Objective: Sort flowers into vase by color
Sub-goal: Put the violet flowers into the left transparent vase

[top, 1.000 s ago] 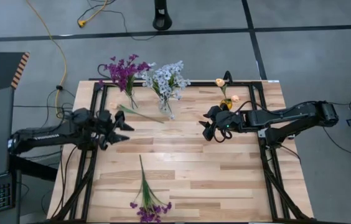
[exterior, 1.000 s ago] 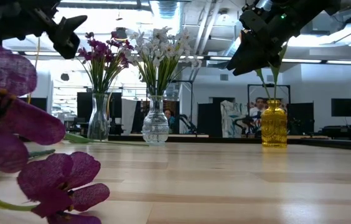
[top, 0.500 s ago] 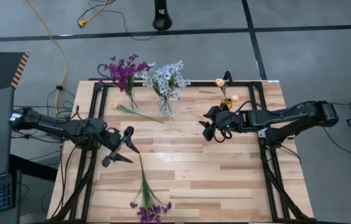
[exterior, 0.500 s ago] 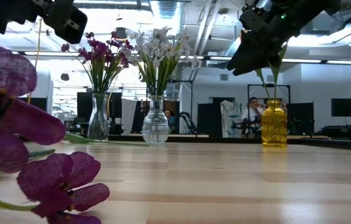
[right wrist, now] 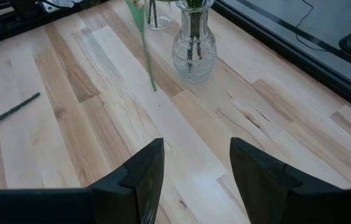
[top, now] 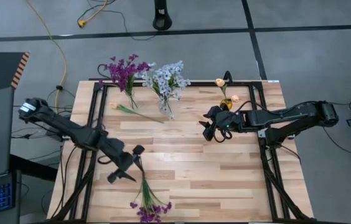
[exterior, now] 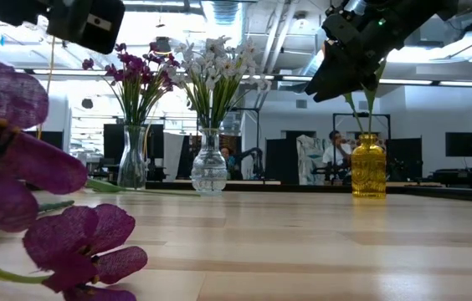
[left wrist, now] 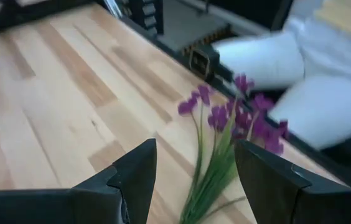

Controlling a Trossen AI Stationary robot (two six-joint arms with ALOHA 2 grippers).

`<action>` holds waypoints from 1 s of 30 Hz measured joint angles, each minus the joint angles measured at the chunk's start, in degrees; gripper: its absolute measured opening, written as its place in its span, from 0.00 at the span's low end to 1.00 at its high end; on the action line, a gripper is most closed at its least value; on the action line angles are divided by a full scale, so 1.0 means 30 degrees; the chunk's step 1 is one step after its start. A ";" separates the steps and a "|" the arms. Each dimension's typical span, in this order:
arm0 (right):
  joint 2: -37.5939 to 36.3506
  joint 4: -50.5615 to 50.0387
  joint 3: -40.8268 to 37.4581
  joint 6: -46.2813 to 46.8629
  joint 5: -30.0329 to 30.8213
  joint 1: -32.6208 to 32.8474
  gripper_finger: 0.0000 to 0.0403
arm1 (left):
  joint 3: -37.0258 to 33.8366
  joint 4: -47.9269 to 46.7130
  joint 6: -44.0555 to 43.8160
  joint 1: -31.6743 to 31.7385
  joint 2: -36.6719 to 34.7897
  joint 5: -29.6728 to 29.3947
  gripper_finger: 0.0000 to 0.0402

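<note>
Left gripper (top: 128, 165): has been swung from the left edge toward the near side of the table; now poised over the stem of the loose purple sprig (top: 146, 198); fingers spread apart, nothing held.
Purple sprig: lying flat at the near edge, blooms nearest; not yet touched.
Right gripper (top: 208, 129): unmoved, hovering right of centre beside the amber vase (top: 226, 103); fingers apart, empty.
Vases: purple flowers (top: 122, 70) and pale blue-white flowers (top: 165, 78) already standing at the far side; a peach-budded sprig (top: 133, 112) left lying near them.
Meaning: a pickup of the purple sprig is judged imminent; delivery to the purple vase would follow.
</note>
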 joint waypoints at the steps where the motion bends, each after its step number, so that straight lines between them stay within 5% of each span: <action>1: 0.0000 -0.0014 -0.0007 -0.0004 0.0000 0.0000 0.52 | 0.0262 -0.0383 0.0204 -0.0183 0.0492 -0.0095 0.51; 10: 0.0000 -0.0080 0.0000 -0.0004 -0.0007 0.0000 0.52 | 0.2989 -0.4520 0.3225 -0.1433 0.4710 -0.1888 0.51; 30: 0.0000 -0.0546 0.0000 -0.0004 -0.0015 0.0000 0.52 | 0.4496 -0.5825 0.7484 -0.2715 1.1278 -0.4131 0.51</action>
